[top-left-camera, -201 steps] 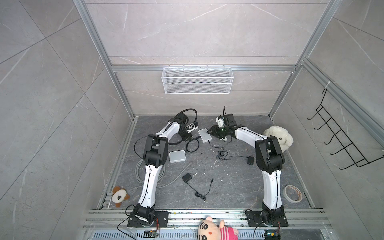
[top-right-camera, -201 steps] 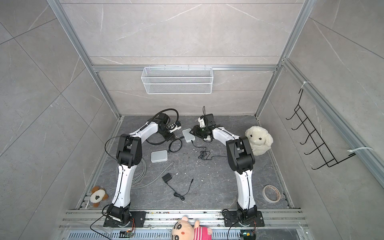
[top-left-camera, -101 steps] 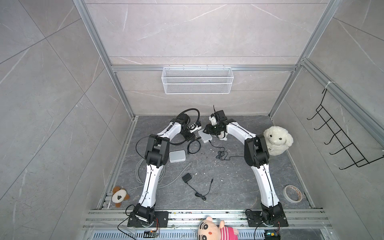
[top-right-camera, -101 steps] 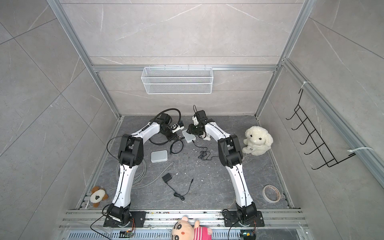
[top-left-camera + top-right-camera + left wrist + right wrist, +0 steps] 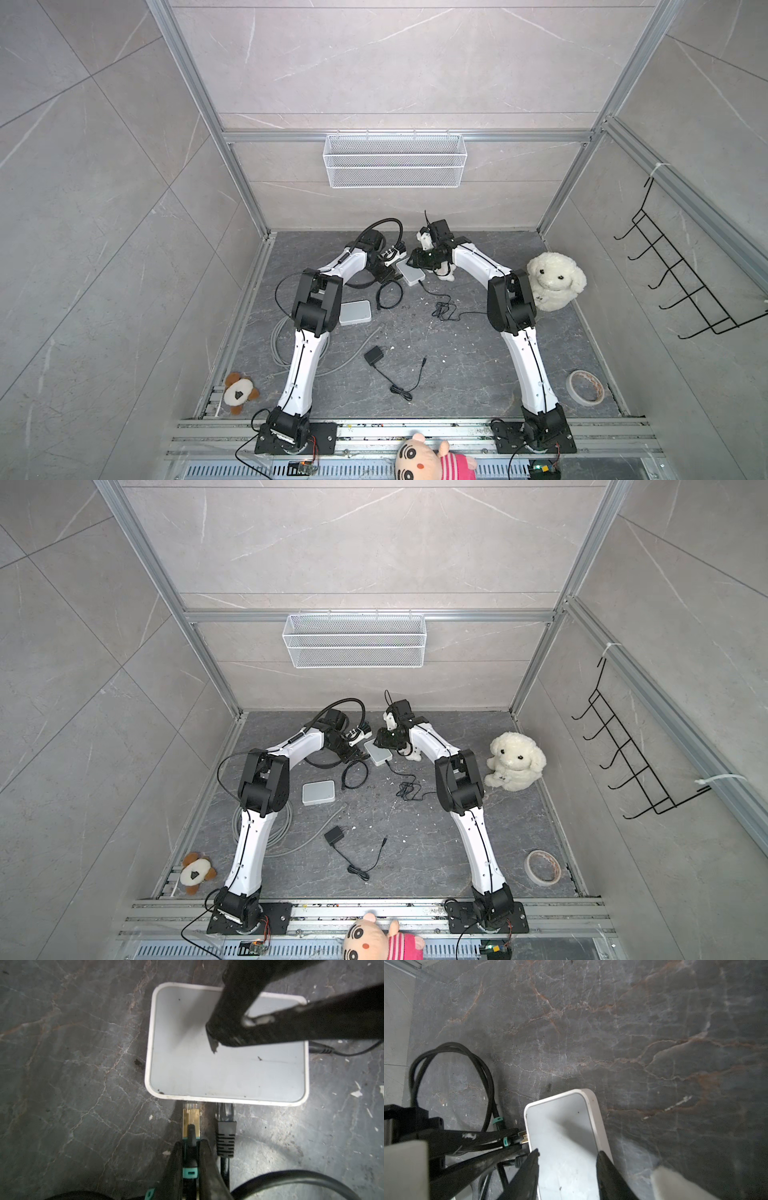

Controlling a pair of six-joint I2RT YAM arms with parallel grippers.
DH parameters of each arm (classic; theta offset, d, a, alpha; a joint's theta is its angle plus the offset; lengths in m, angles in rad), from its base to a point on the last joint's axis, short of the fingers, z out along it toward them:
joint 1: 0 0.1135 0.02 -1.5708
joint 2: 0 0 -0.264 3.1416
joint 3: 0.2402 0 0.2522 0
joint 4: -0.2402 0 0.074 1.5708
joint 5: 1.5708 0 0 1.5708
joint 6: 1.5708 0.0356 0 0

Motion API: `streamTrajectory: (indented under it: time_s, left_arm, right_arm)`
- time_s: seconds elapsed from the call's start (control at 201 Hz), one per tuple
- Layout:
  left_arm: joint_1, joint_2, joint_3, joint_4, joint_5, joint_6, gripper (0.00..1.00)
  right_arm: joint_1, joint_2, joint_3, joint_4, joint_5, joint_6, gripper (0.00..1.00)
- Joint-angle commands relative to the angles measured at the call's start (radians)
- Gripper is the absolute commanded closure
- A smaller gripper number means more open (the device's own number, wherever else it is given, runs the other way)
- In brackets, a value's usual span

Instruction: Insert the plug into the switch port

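One gold-shelled rectangular plug point(image 5: 191, 1120) at a smooth, round-cornered white switch point(image 5: 226, 1076)

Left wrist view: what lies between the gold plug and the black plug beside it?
Only a narrow strip of bare floor; the gold plug and black plug sit side by side, not touching, in the left wrist view.

Desk point(image 5: 457, 374), dark grey, marbled.
- Far edge, middle: white switch point(image 5: 410, 272), with a black cable loop point(image 5: 379, 296) beside it.
- Centre: second white box point(image 5: 354, 312), thin black cord point(image 5: 445, 309), power adapter point(image 5: 373, 356) with lead.
- Left edge: grey cable coil point(image 5: 276, 343).
- Right edge: white plush dog point(image 5: 555, 280).
- Toward near right corner: tape roll point(image 5: 572, 388).
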Motion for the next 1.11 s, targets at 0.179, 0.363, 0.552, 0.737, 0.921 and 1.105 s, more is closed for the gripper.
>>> streamTrajectory:
  time_s: [0.179,0.363,0.552,0.737,0.921,1.105]
  left_arm:
    - [0.030,-0.129,-0.087,0.092,-0.003,-0.062,0.99]
    - [0.032,-0.118,-0.070,0.097,0.054,-0.064,0.99]
    - [0.028,-0.097,-0.032,0.057,0.063,-0.062,0.99]
    - [0.013,-0.091,-0.035,0.054,0.068,-0.063,0.99]
    - [0.002,-0.078,-0.019,0.034,0.051,-0.059,0.99]
    - [0.003,-0.061,-0.061,0.061,-0.002,-0.071,1.00]
  right_arm:
    - [0.018,0.016,0.035,-0.117,-0.001,-0.022,0.50]
    - [0.018,0.049,0.156,-0.208,0.077,-0.073,0.48]
    - [0.016,0.108,0.218,-0.266,0.124,-0.109,0.48]
    - [0.016,0.147,0.223,-0.284,0.153,-0.133,0.48]
    - [0.016,0.144,0.191,-0.251,0.091,-0.115,0.49]
    - [0.016,0.139,0.189,-0.260,0.065,-0.107,0.51]
